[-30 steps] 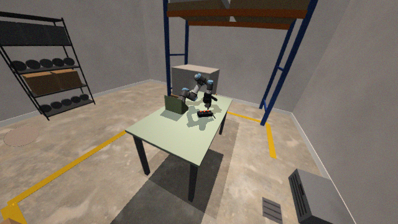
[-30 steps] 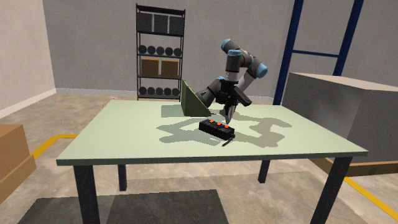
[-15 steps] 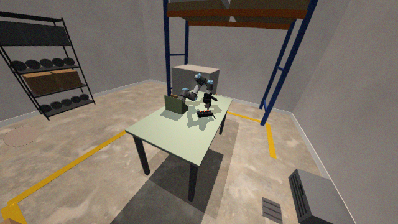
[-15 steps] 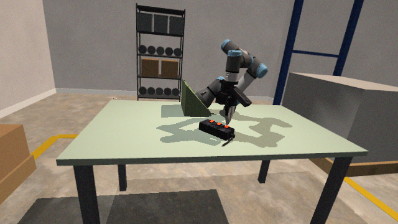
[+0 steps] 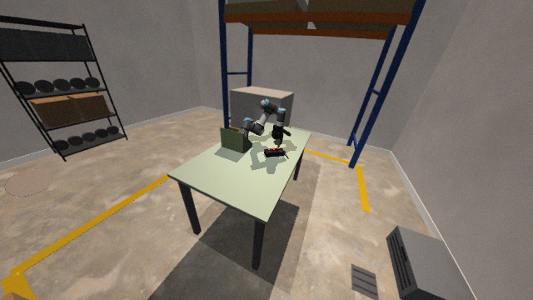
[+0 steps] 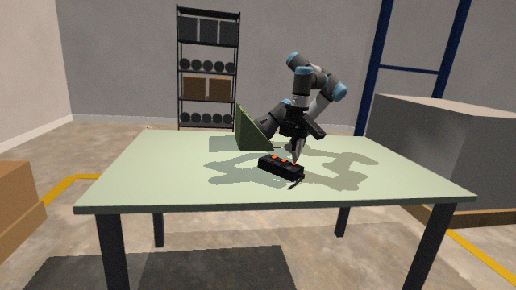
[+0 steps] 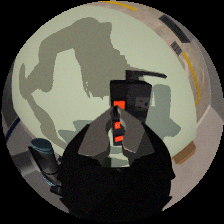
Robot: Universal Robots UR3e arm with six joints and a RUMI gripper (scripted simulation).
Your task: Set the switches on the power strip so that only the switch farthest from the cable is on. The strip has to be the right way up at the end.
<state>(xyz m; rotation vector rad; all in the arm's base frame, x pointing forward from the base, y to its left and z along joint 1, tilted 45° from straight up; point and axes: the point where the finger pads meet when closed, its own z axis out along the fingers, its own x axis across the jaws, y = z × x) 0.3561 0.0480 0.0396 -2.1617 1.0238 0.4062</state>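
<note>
A black power strip lies the right way up on the green table. It has three orange switches in a row. Its short cable stub points toward the table's front edge. My gripper is shut and empty. It points down with its tips just over the switch nearest the cable. I cannot tell whether the tips touch it, or which switches are on.
A green wedge-shaped block stands on the table behind the strip, next to the arm's base. A large grey box stands beside the table at the far side. Blue rack posts rise behind.
</note>
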